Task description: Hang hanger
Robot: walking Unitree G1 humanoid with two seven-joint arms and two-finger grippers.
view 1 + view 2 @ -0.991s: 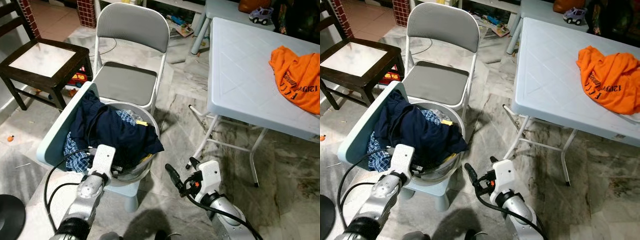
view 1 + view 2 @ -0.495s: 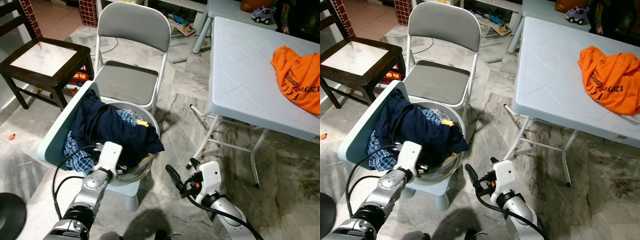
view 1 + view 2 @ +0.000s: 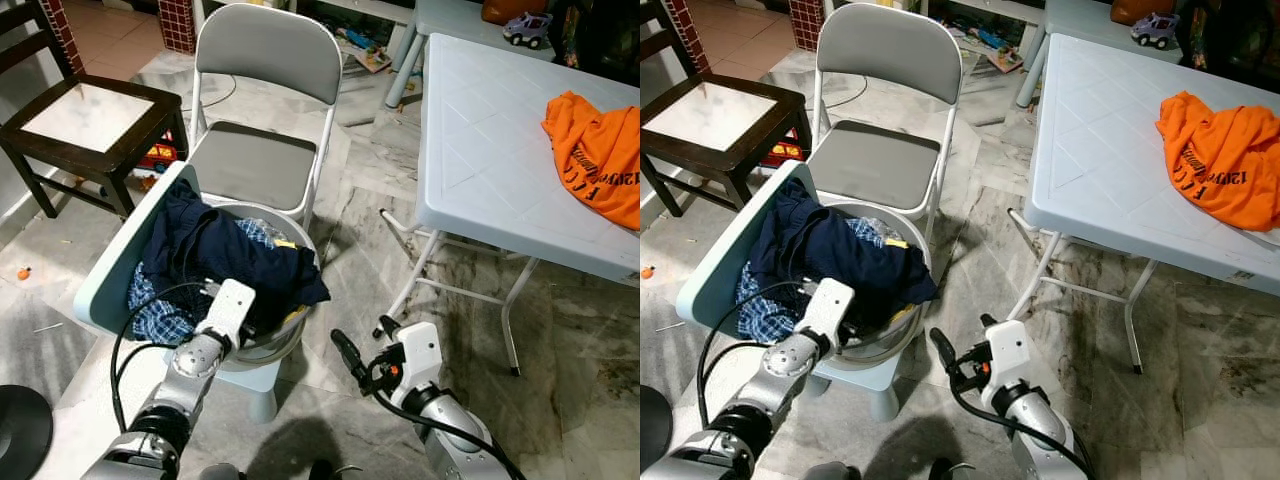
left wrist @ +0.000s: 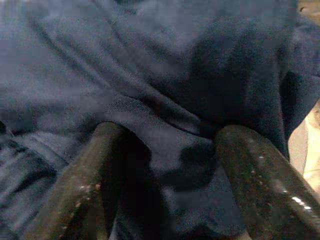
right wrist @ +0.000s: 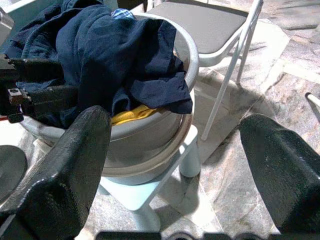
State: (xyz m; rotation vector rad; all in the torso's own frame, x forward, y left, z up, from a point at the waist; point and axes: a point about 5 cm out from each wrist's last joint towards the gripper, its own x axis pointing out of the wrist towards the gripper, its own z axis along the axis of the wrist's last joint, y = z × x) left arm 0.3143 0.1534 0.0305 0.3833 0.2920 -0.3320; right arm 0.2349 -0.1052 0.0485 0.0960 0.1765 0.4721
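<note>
A grey basin [image 3: 296, 332] heaped with navy clothes [image 3: 230, 262] stands on a pale blue child's chair [image 3: 128, 258]. A blue plaid cloth [image 3: 150, 316] and something yellow [image 5: 129, 116] lie in the heap. My left gripper [image 4: 170, 150] is pushed into the near side of the heap. Its fingers [image 4: 87, 182] stand apart, open, with navy cloth bulging between them. My right gripper [image 3: 365, 340] hangs open low over the floor to the right of the basin, nothing between its fingers [image 5: 67, 167]. I cannot make out a hanger.
Behind the basin stands a grey folding chair [image 3: 262, 110], and a dark wooden chair [image 3: 85, 115] stands at the left. On the right, a white folding table [image 3: 495, 150] holds an orange shirt [image 3: 600, 150]. Marble floor [image 3: 560, 340] lies under the table.
My left gripper has pushed forward and to the right, deeper into the clothes at the basin's rim. The right arm has stayed still.
</note>
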